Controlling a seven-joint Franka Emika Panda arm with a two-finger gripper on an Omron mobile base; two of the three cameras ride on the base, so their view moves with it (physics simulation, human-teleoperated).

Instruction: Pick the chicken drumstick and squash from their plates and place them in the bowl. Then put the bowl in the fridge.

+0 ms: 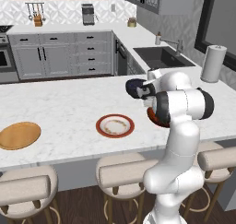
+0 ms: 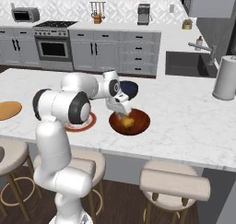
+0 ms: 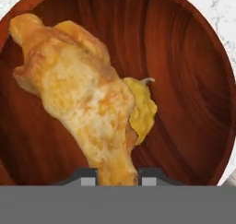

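Fingers (image 3: 87, 176) pinching narrow end of chicken drumstick (image 3: 85, 98), gripper (image 3: 115, 176) nearly closed, hanging over reddish-brown bowl (image 3: 193, 80). Squash (image 3: 144, 109) lying inside bowl, touching drumstick. Step: placing drumstick. Next: releasing it, then gripping bowl for fridge.

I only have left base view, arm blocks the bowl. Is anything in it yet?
Observer: Yes. The squash lies in the bowl, seen in the hand view.
Operator: And the drumstick?
Observer: The gripper is shut on the chicken drumstick, holding it over the bowl's inside.
Operator: Wooden plate cleared too?
Observer: Right base view shows the wooden plate bare at the left edge.
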